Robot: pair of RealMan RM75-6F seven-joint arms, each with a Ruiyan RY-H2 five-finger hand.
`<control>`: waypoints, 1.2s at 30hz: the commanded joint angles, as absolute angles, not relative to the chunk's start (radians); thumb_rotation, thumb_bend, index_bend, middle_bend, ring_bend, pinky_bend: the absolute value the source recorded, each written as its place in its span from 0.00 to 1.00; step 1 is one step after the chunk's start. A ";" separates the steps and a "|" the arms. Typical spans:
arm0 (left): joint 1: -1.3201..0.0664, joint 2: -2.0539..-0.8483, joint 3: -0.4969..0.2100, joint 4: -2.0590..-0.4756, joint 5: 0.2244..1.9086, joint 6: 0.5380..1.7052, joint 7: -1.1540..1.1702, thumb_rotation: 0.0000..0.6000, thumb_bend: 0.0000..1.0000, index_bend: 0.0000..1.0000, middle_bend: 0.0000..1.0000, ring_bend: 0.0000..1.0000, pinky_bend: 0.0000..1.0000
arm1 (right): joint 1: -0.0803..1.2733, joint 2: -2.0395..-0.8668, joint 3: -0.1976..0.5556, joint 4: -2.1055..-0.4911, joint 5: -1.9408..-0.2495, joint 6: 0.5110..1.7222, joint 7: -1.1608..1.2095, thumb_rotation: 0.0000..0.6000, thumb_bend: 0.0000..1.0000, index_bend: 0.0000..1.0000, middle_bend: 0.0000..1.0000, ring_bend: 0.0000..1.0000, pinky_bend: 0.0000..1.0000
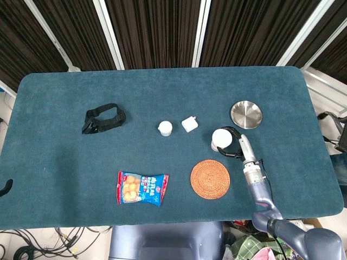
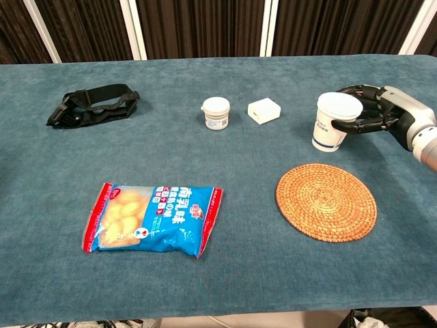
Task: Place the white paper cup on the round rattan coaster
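Observation:
The white paper cup (image 1: 221, 136) (image 2: 334, 123) stands upright on the blue cloth, just behind the round rattan coaster (image 1: 210, 179) (image 2: 326, 201) and apart from it. My right hand (image 1: 238, 145) (image 2: 375, 109) reaches in from the right and grips the cup near its rim, with dark fingers curled around its back and front. The coaster lies flat with nothing on it. Of my left hand only a dark curved tip (image 1: 5, 187) shows at the left edge of the head view.
A steel dish (image 1: 246, 114) sits behind the cup to the right. A white adapter (image 1: 190, 124) (image 2: 263, 110) and a small white jar (image 1: 165, 128) (image 2: 216, 113) lie left of the cup. A black strap (image 1: 103, 119) and a snack bag (image 1: 142, 188) are further left.

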State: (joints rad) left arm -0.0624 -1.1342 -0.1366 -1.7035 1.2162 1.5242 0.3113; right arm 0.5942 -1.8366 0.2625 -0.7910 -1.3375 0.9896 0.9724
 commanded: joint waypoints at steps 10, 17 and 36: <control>-0.062 -1.134 -0.136 -1.703 1.217 1.525 0.311 1.00 0.25 0.00 0.03 0.00 0.00 | 0.591 -1.838 0.261 -0.789 -1.337 0.990 0.972 1.00 0.17 0.29 0.25 0.24 0.12; -0.062 -1.134 -0.136 -1.703 1.216 1.525 0.312 1.00 0.25 0.00 0.03 0.00 0.00 | 0.592 -1.838 0.259 -0.790 -1.339 0.990 0.973 1.00 0.17 0.28 0.25 0.24 0.12; -0.062 -1.133 -0.136 -1.704 1.216 1.524 0.310 1.00 0.25 0.00 0.03 0.00 0.00 | 0.596 -1.836 0.261 -0.793 -1.341 0.990 0.970 1.00 0.17 0.30 0.26 0.26 0.12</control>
